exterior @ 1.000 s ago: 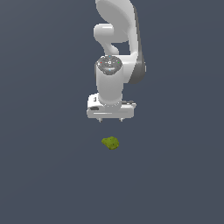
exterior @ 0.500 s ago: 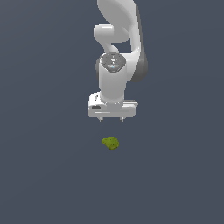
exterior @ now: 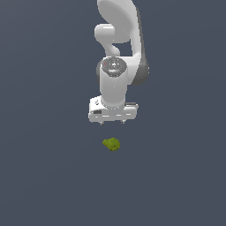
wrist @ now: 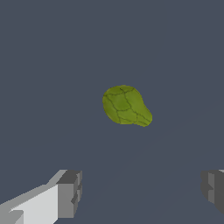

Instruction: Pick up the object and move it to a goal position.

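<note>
The step in hand was judged to be the approach: the object (exterior: pixel 111 144) had not yet been grasped and nothing was carried. In the exterior view, the small yellow-green lump was seen lying alone on the plain dark floor (exterior: pixel 44 176), below the white gripper (exterior: pixel 113 121) and clearly apart from it. The arm (exterior: pixel 121 48) was seen hanging from above with the gripper pointed downward.

In the wrist view, the two fingers were seen spread wide apart, one grey fingertip (wrist: pixel 70 192) on one side and the other at the opposite edge of the picture, with nothing held between them. The object (wrist: pixel 126 105) was seen beyond the fingertips, not between them, with bare floor all around it. Its surface was marked by dark cracks and its shape was rounded at one end and narrower at the other.

For the next move, it was judged that the gripper should be brought directly over the lump, lowered until the fingers stand on both sides of it, and only then closed. Because the lump was small and uneven, a centred grip was thought to be needed. No goal marker was seen in either view.
</note>
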`<state>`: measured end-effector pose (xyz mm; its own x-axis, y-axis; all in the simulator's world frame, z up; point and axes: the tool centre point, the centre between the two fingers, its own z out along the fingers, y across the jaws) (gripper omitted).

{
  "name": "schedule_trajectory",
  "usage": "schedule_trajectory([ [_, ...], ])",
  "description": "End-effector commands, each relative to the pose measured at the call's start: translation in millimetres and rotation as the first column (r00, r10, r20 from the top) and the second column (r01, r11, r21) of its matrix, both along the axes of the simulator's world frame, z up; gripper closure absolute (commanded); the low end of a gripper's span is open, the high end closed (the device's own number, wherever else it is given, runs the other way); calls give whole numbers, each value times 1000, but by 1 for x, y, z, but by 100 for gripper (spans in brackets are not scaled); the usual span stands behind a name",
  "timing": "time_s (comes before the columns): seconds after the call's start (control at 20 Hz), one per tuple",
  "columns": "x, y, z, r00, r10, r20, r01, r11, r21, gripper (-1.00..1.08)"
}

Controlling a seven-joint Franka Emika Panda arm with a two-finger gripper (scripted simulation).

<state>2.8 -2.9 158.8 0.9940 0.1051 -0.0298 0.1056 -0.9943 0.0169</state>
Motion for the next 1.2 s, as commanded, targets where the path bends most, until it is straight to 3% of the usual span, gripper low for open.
schedule_trajectory([
  [0.0, 3, 0, -4, 999, 40, 0, -40, 999, 1, -92],
  [0.45, 20, -2, -26, 966, 257, 5, -257, 966, 7, -92],
  [1.15, 42, -3, -60, 837, 547, 22, -547, 837, 18, -92],
])
